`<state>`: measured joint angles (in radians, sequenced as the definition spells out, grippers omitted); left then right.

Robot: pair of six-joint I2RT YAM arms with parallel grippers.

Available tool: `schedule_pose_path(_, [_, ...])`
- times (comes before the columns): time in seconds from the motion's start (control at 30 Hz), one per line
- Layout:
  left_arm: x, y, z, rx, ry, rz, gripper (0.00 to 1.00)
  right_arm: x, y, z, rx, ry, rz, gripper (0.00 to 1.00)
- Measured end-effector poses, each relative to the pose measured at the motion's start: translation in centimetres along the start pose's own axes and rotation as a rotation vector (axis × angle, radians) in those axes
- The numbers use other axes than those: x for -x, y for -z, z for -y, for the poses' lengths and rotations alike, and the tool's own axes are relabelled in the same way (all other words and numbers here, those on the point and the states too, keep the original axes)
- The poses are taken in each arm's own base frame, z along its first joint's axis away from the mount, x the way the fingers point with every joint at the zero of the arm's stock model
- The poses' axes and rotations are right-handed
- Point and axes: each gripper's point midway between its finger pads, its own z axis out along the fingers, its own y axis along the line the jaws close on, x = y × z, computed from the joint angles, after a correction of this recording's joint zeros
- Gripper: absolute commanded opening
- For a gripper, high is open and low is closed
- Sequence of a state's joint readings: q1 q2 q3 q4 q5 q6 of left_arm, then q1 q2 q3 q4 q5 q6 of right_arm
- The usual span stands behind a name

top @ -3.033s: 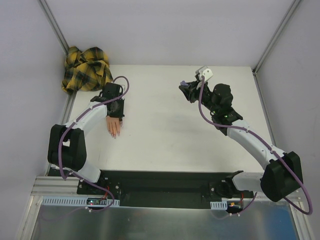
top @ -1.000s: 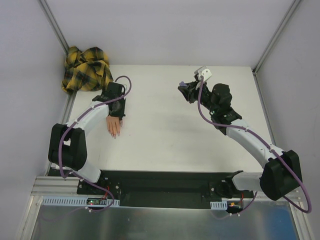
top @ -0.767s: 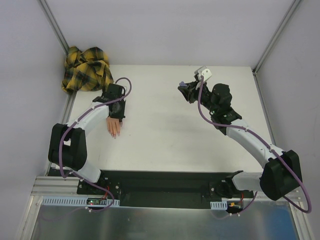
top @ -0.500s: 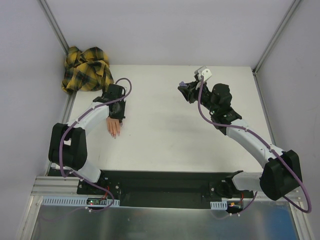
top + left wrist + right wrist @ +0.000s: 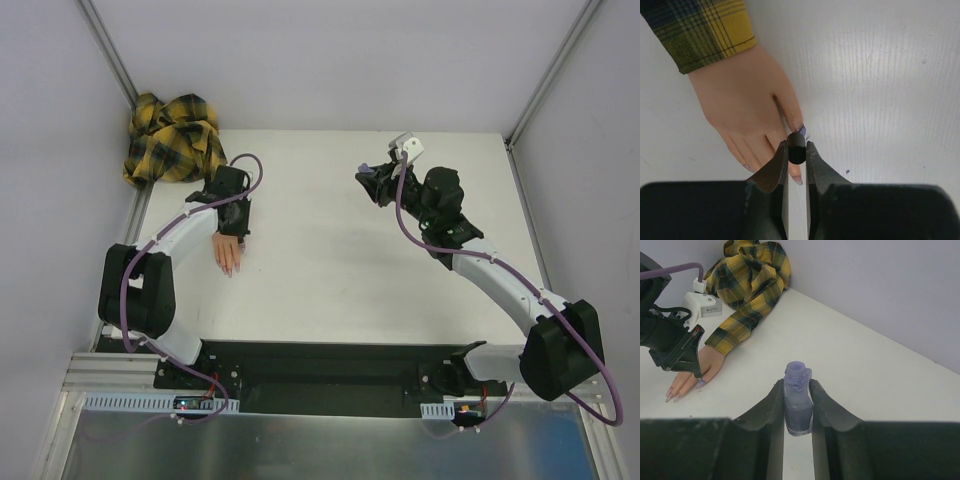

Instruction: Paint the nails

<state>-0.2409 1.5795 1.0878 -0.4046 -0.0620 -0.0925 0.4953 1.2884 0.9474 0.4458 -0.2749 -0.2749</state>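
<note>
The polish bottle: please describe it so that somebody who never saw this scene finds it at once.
At the white table, look to the right arm, far from the fake hand in its plaid sleeve. Held upright in the right gripper is the bottle: small, purple, its threaded neck uncapped, the only bottle in view.

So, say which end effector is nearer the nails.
Left. The left end effector holds the brush cap over the nails; the right end effector holds the bottle far off.
</note>
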Motion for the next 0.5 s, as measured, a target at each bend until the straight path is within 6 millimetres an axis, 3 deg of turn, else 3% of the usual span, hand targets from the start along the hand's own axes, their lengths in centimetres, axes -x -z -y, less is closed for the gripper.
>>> schedule_pose_path(0.2, [-1.2,-0.1,-0.1,0.003,-0.002,-0.023,0.00,0.0,0.0,0.0,0.002,-0.002,-0.001,0.00])
schedule_pose_path(0.5, [0.1,0.0,0.0,-0.001,-0.001,0.003,0.00,-0.5,-0.2,0.0,0.003,-0.005,-0.011,0.00])
